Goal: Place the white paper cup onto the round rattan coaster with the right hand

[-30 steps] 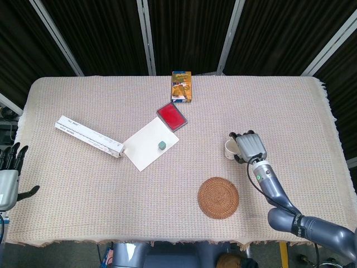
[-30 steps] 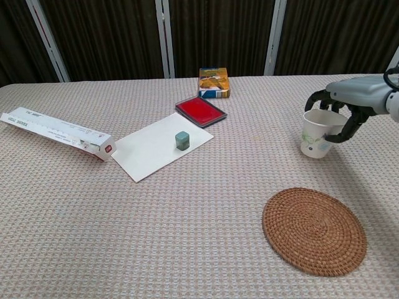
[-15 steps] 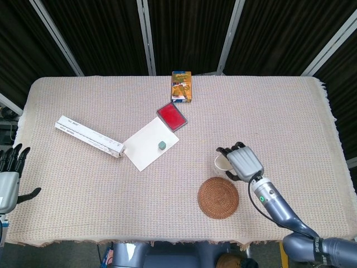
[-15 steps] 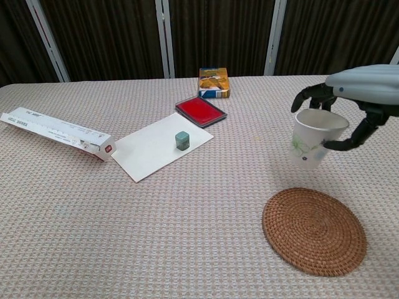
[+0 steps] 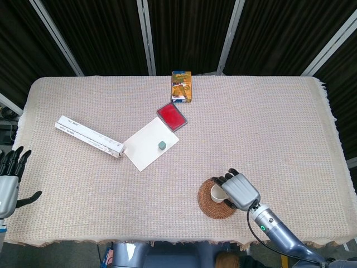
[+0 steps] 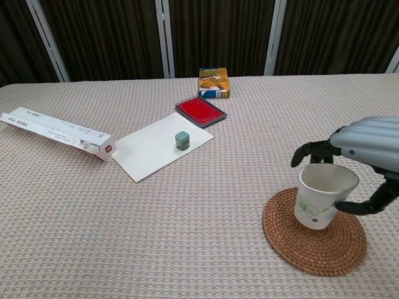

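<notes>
My right hand holds the white paper cup by its rim, fingers curled around it. The cup stands over the round rattan coaster, tilted a little; whether its base touches the coaster I cannot tell. In the head view the hand covers much of the cup and the coaster's right part. My left hand shows at the left edge beside the table, fingers apart, holding nothing.
A long white box lies at the left. A white sheet carries a small green cube. A red pad and an orange box sit further back.
My right hand has carried the cup from the table's right side toward the near edge and lowered it over the coaster. The left hand has barely shifted.
</notes>
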Motion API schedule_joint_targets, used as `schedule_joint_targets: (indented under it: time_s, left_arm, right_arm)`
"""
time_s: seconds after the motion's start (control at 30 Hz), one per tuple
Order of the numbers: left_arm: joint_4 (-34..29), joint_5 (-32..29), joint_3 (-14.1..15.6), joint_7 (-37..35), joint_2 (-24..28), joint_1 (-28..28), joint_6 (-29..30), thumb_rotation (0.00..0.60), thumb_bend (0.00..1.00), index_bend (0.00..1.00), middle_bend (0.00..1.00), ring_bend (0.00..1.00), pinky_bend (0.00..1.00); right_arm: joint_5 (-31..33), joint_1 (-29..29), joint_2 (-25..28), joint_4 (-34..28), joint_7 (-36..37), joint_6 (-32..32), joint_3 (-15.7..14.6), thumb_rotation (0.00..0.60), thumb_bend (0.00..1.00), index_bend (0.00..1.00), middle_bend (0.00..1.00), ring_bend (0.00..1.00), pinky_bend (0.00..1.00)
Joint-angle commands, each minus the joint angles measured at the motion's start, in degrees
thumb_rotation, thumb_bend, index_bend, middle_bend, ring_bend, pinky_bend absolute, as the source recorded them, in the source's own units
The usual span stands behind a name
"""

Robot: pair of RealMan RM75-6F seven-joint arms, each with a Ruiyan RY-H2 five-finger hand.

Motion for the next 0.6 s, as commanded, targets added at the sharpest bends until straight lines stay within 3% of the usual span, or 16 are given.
schedule_joint_targets:
  time_s: [0.03,0.17,0.2,0.3,0.37,0.6]
  left_arm:
    - [0.0,-0.1,0.0,0.0,0.0,0.0,0.0,0.600,0.00,0.00,0.00,0.00,0.00]
    - [0.1,-0.2,-0.1,0.2,-0.1,0.0,-0.2,0.600,0.00,0.00,0.00,0.00,0.00]
    - [0.1,-0.3,-0.2,0.2,-0.1,-0.1,-0.2,0.600,0.00,0.00,0.00,0.00,0.00]
    - [0.2,-0.5,-0.2,0.4,-0.3,-0.1,-0.5,0.600,0.00,0.00,0.00,0.00,0.00]
    - [0.2,-0.7,-0.3,0.5,-0.3,-0.2,-0.5,0.600,0.00,0.00,0.00,0.00,0.00]
    - [-0.1,-0.7,-0.4,0.2,-0.1,-0.1,-0.5,0.600,0.00,0.00,0.00,0.00,0.00]
  right_arm:
    - [0.4,-0.2,-1.1,1.2,-0.2,-0.4,-0.4,0.600,0.25,0.21,0.37,0.33,0.23]
    - [0.1,-0.4,-1.9,2.2,0.2,-0.4,-0.5,0.600,0.24,0.20,0.37,0.33,0.23]
    - [0.0,-0.4,-2.0,2.5,0.3,-0.4,-0.5,0.600,0.20,0.17,0.35,0.31,0.23]
    - [0.0,-0.6,-1.9,3.0,0.1,-0.3,-0.7,0.600,0.02,0.02,0.16,0.18,0.17]
    - [0.2,-0.8,-1.1,2.3,-0.5,-0.4,-1.0,0.600,0.00,0.00,0.02,0.07,0.12]
    - [-6.2,-3.5,4.4,-4.4,1.1,6.0,-2.1,0.600,0.00,0.00,0.00,0.01,0.08]
